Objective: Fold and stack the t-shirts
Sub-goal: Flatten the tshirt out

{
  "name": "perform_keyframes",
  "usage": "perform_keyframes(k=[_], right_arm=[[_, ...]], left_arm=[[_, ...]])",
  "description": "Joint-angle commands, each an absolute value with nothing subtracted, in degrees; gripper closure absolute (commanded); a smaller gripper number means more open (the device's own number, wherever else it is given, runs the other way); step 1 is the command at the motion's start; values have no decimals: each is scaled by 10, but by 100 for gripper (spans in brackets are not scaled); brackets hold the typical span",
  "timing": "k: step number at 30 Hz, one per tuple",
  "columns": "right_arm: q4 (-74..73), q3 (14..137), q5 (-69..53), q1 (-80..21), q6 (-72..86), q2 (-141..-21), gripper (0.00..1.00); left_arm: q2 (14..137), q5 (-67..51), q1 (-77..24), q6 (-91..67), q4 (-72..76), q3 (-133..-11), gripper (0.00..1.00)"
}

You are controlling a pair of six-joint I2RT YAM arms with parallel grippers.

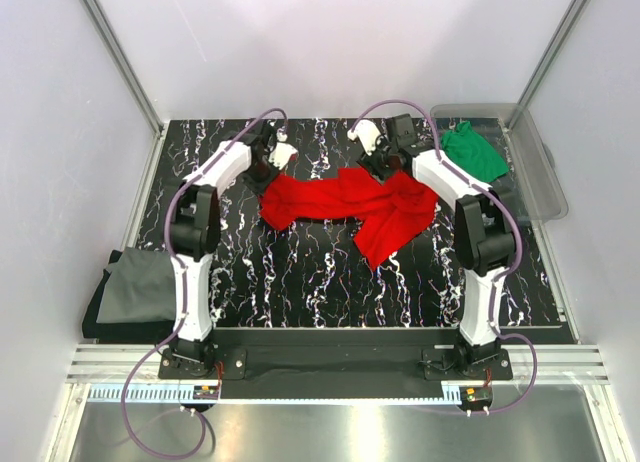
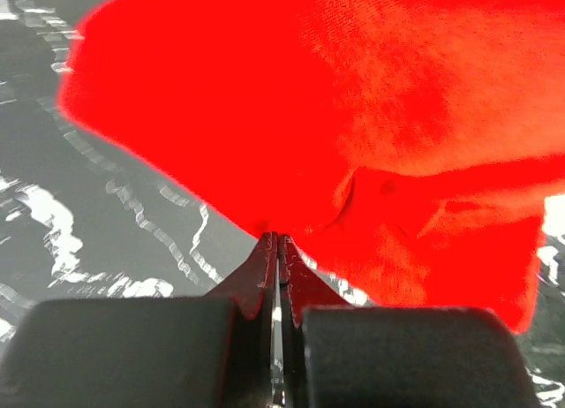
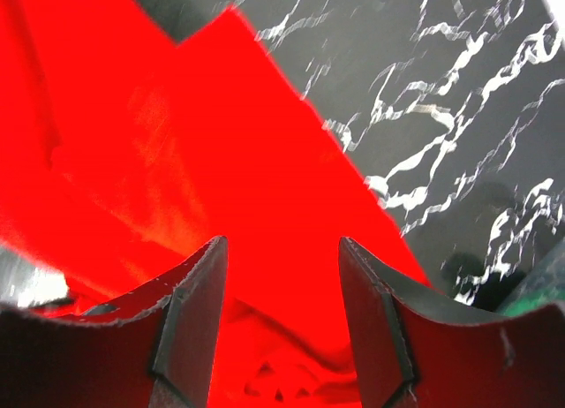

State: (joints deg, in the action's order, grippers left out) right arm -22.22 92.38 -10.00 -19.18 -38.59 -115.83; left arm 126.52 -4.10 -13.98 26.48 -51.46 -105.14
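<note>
From above: the left arm (image 1: 200, 222) is stretched forward and bent inward, with the left gripper (image 1: 270, 172) down at the far left end of the red t-shirt (image 1: 350, 207). The right arm (image 1: 480, 227) leans in from the other side, its right gripper (image 1: 376, 168) low over the shirt's far edge near the middle. The shirt lies crumpled across the middle of the black marbled table (image 1: 300, 272), one part trailing toward the near right. A green t-shirt (image 1: 472, 150) sits in the clear plastic bin (image 1: 545, 187) at the far right. A dark grey t-shirt (image 1: 135, 292) lies off the table's left edge, close beside the left arm.

Left wrist: the left gripper (image 2: 278, 242) has its jaws pressed together, nipping the hem of the red t-shirt (image 2: 353, 117), and cloth fills the view beyond.

Right wrist: the right gripper (image 3: 281, 284) has its fingers (image 3: 190, 311) set wide apart, holding nothing. The red t-shirt (image 3: 203, 178) spreads beneath and between them, with a sliver of the green t-shirt (image 3: 546, 284) at the right edge.
</note>
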Motion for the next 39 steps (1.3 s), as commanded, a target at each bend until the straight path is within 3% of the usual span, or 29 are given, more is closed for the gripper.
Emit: perform_keyframes(k=[1,12,24,39], right_arm=[[-207,987,-101,-198,-354,-1186,40],[-256,1184,-141,-198,-318,-1344,34],[-401,1425,-162,-212,-318,-1499,33],[-417,1426,-192,-229,-338,-1524,31]], left_arm=[[1146,-44,-136,254,-497,-1039,100],[1047,-25,-137,252,-490,-948,100],[1047,-17,-144,245,-490,-927,100],[1057,-11,-147,243,-490,-929,100]])
